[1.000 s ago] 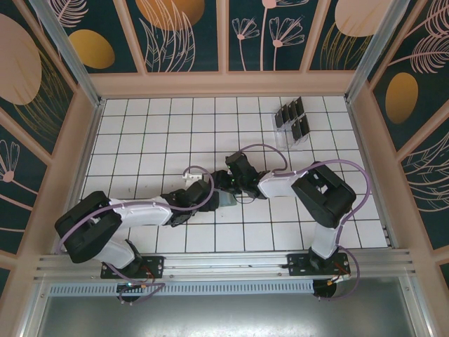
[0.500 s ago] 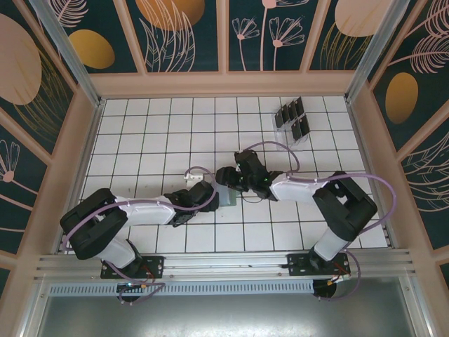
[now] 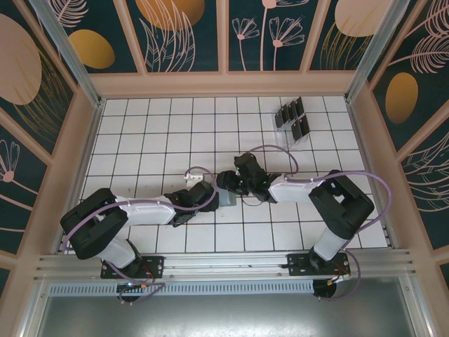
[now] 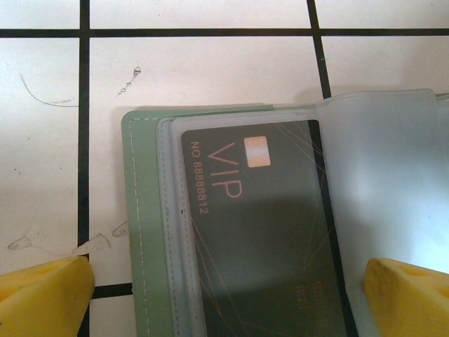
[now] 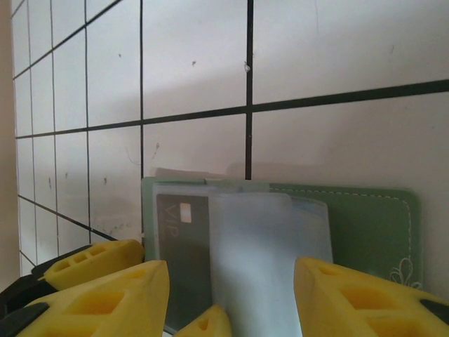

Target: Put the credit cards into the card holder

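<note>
The sage-green card holder [image 4: 144, 232] lies open on the tiles, a dark VIP credit card [image 4: 252, 232] tucked in its clear sleeve. My left gripper [image 4: 224, 302] is open, its yellow fingertips [image 4: 42, 295] straddling the holder from just above. My right gripper [image 5: 231, 302] is open too, low over the holder [image 5: 365, 225], with a raised clear sleeve page [image 5: 270, 260] between its jaws. From above, both grippers, left [image 3: 215, 199] and right [image 3: 229, 185], meet over the holder [image 3: 229, 201] at mid-table. More dark credit cards [image 3: 291, 118] stand at the back right.
The spare cards stand in a clear slotted rack [image 3: 282, 135] near the back right corner. Raised wooden walls [image 3: 88, 140] ring the white tiled floor. Purple cables loop above both forearms.
The right arm's elbow swung out to the right and its gripper shifted slightly over the holder. The left arm crept a little forward. The holder stayed put.
</note>
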